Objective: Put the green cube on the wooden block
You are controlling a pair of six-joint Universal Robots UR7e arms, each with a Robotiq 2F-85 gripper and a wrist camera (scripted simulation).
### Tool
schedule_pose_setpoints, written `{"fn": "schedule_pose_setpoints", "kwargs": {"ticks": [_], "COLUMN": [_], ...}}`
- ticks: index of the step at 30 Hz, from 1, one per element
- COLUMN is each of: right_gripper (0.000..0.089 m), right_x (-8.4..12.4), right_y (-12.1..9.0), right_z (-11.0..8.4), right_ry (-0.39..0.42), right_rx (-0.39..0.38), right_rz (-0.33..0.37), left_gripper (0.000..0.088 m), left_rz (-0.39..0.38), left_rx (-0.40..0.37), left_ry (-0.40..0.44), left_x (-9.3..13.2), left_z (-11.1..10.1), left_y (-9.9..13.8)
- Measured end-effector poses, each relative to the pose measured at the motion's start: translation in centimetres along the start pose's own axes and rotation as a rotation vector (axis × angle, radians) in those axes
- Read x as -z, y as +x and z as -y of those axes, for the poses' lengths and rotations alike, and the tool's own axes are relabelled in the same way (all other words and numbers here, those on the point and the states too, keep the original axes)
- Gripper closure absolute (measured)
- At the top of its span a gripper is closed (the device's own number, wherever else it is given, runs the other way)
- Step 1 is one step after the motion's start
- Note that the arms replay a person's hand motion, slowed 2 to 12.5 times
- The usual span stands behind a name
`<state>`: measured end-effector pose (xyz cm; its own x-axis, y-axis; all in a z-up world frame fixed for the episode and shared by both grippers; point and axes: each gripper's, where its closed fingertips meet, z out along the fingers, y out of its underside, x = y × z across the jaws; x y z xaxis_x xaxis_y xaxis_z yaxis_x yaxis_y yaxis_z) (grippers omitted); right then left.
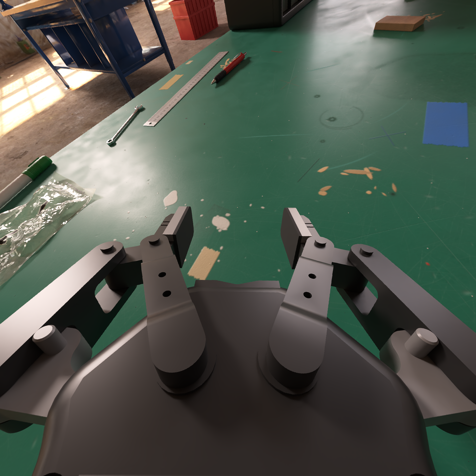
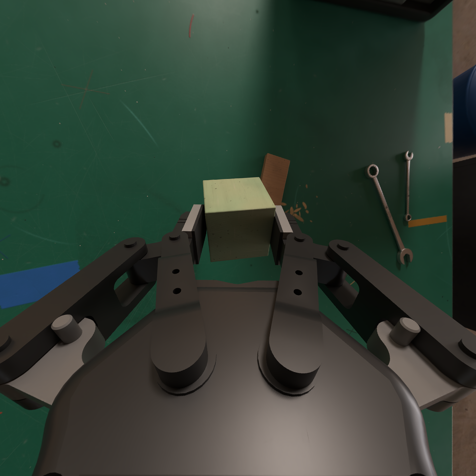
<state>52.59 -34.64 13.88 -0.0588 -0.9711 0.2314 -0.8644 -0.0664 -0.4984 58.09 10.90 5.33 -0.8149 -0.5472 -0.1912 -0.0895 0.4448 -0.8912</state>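
Note:
In the right wrist view my right gripper (image 2: pixel 238 231) is shut on the pale green cube (image 2: pixel 238 219), one pad on each side, holding it above the green table. The brown wooden block (image 2: pixel 277 177) lies on the table beyond the cube, partly hidden behind it, up and to the right. In the left wrist view my left gripper (image 1: pixel 237 231) is open and empty, low over the table. The wooden block (image 1: pixel 398 23) shows far off at the top right there. The cube is not in that view.
Two wrenches (image 2: pixel 389 213) and orange tape (image 2: pixel 427 221) lie right of the cube near the table edge. Blue tape (image 2: pixel 38 283) lies left. The left wrist view shows a ruler (image 1: pixel 185 88), a red pen (image 1: pixel 229 67), a wrench (image 1: pixel 125 125), a plastic bag (image 1: pixel 38 219), a marker (image 1: pixel 25 175), a dark box (image 1: pixel 257 13).

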Motion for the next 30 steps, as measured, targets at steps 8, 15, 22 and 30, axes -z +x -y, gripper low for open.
{"fn": "schedule_pose_setpoints", "kwargs": {"ticks": [8,15,22,30], "right_gripper": [0.0457,0.0457,0.0457,0.0457], "right_x": [-2.2,-4.3,-6.3,-8.4], "right_y": [1.1,2.2,3.1,3.8], "right_z": [-0.4,-0.4,-0.5,-0.8], "right_ry": [-0.115,-0.198,-0.271,-0.357], "right_rx": [-0.039,-0.067,-0.099,-0.143], "right_rz": [0.04,0.052,0.067,0.092], "left_gripper": [0.0271,0.0271,0.0271,0.027], "left_rz": [0.002,0.002,0.003,0.007], "left_rx": [-0.01,-0.02,-0.027,-0.032], "left_ry": [-0.003,-0.004,-0.006,-0.007], "left_x": [0.0,0.0,0.0,0.0], "left_z": [0.0,0.0,0.0,0.0], "left_y": [0.2,0.3,0.4,0.3]}}
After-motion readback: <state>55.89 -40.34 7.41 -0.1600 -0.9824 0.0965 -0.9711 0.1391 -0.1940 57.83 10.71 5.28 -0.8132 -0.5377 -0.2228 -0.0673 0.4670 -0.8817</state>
